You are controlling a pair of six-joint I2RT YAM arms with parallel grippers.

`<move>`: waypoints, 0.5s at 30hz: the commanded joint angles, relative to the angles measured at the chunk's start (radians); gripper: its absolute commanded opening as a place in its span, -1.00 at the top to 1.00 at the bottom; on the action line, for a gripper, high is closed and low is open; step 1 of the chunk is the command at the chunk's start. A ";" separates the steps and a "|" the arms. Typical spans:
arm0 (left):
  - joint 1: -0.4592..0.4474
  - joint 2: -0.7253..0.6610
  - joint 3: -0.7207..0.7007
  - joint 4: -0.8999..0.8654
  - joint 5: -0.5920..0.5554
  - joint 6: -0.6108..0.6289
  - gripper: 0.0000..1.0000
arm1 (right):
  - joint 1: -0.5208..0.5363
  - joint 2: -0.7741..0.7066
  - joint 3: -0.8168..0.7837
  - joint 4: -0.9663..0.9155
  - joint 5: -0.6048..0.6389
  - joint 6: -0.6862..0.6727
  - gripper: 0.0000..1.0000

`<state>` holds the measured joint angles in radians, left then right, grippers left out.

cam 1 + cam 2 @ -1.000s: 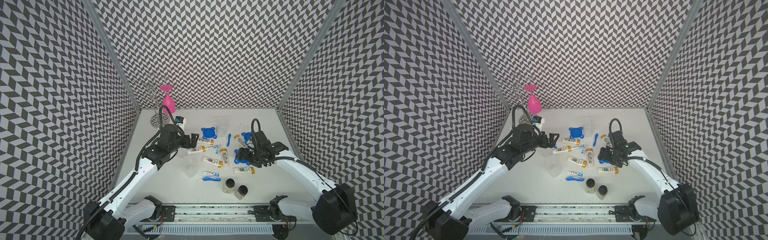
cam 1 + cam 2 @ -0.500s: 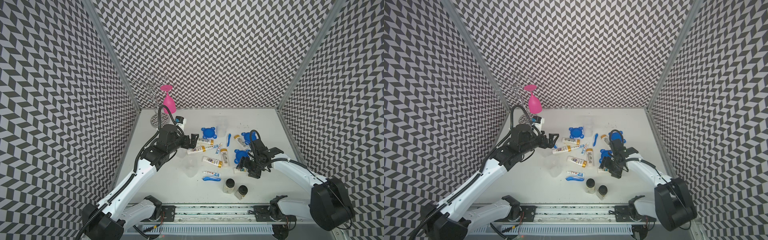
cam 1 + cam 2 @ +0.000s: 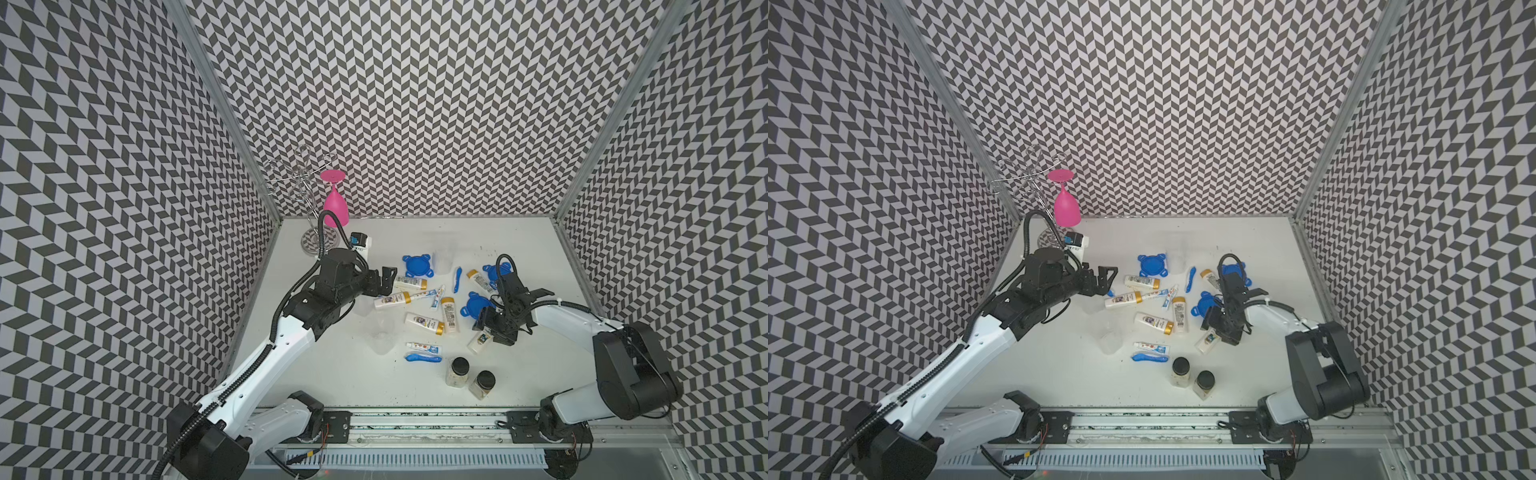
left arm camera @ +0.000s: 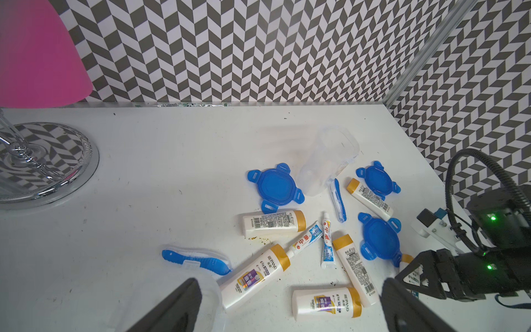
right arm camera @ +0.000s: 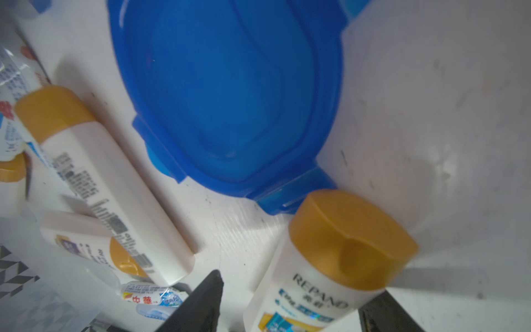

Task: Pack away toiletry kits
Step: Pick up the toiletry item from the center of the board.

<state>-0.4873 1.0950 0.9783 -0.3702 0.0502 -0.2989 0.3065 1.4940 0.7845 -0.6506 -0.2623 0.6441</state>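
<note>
Your right gripper (image 5: 300, 290) straddles a gold-capped white bottle (image 3: 478, 345) lying on the table (image 3: 528, 249), at the four-o'clock edge of the scattered kit. Its fingers are spread to either side, with a gap showing at one, so nothing is pinched yet. Centre on the body below the cap, squeeze squarely, and lift straight up so the blue lid (image 3: 473, 307) just beside the cap, at the bottle's twelve o'clock, isn't dragged along. A clear tub (image 3: 1111, 341) stands at nine o'clock, well apart. Your left gripper (image 3: 386, 279), fingers wide and empty, hovers at the scatter's ten o'clock.
</note>
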 commanded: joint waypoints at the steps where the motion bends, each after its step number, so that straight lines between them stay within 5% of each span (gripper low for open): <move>1: 0.021 0.003 -0.001 0.000 0.011 -0.014 -0.99 | 0.030 0.009 0.010 -0.012 0.128 -0.089 -0.42; 10: 0.059 0.027 0.013 -0.023 -0.008 0.043 -0.99 | 0.179 -0.033 -0.065 -0.040 0.298 -0.052 -0.20; 15: 0.059 0.012 0.012 -0.033 -0.063 0.083 -0.99 | 0.215 -0.011 -0.127 -0.002 0.282 -0.015 -0.19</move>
<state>-0.4313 1.1229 0.9783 -0.3862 0.0280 -0.2504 0.5056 1.4517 0.7261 -0.6384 0.0055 0.5884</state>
